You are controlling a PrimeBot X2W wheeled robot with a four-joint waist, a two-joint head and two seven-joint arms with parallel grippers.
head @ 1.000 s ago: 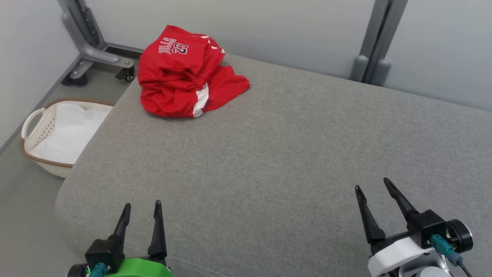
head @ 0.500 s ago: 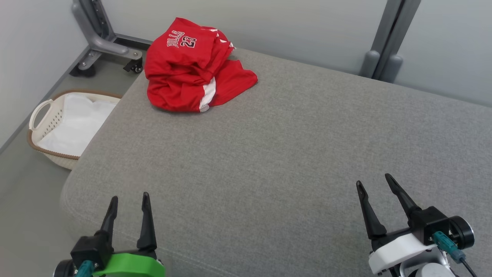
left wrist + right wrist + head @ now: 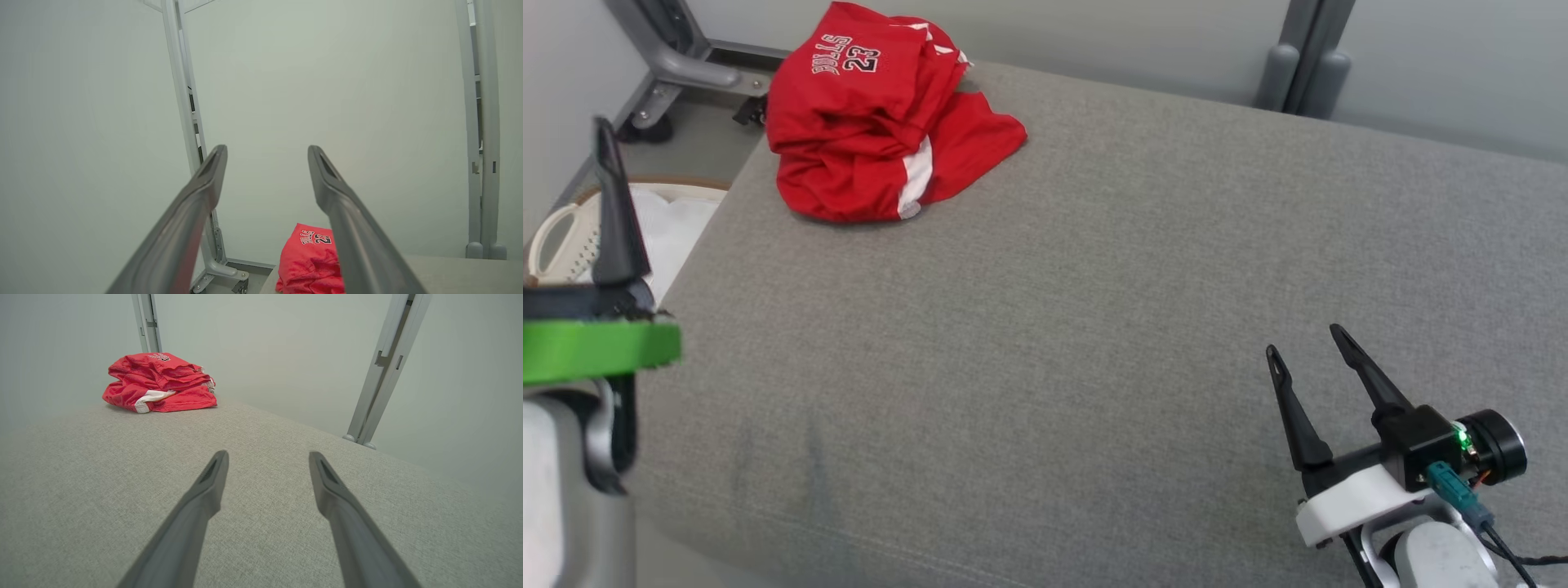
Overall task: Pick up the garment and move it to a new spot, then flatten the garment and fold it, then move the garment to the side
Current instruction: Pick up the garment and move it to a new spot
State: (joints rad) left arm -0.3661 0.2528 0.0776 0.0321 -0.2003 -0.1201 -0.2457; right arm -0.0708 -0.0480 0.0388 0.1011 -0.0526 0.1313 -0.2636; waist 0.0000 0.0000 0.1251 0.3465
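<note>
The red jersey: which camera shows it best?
The head view. It looks down on the red jersey, showing the crumpled heap, its white stripe and the number 23. The right wrist view sees it from the side, far off. The left wrist view catches part, cut off by the bottom edge and one finger.

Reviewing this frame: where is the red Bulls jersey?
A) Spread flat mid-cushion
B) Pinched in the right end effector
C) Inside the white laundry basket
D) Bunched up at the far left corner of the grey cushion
D: the red Bulls jersey lies crumpled on the far left corner of the grey cushion, well clear of the open right end effector and outside the laundry basket on the floor.
</note>
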